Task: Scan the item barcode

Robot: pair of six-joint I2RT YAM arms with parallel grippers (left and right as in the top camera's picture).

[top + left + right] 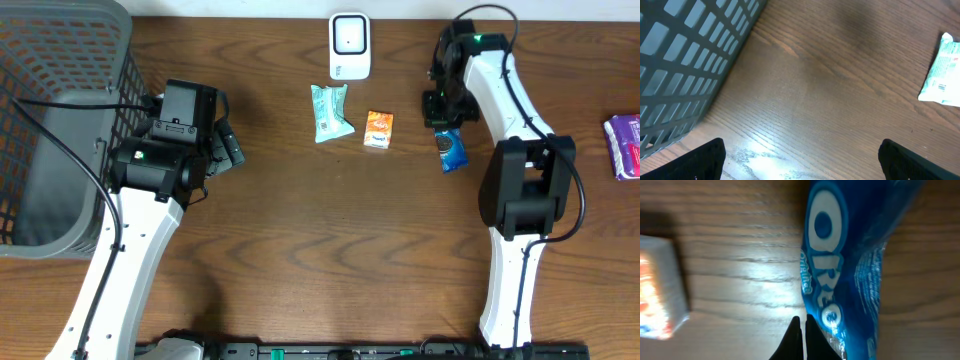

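While the blue Oreo pack (451, 150) lies flat on the table right of centre in the overhead view, below and right of the white scanner (349, 45), the right gripper (802, 330) sits at its edge, jaws pinched fully together. That looks like a bid for the wrapper, though I can't tell whether any is caught. Far left, the left gripper (802, 160) hangs wide open beside the grey basket (60, 60), likely parked clear.
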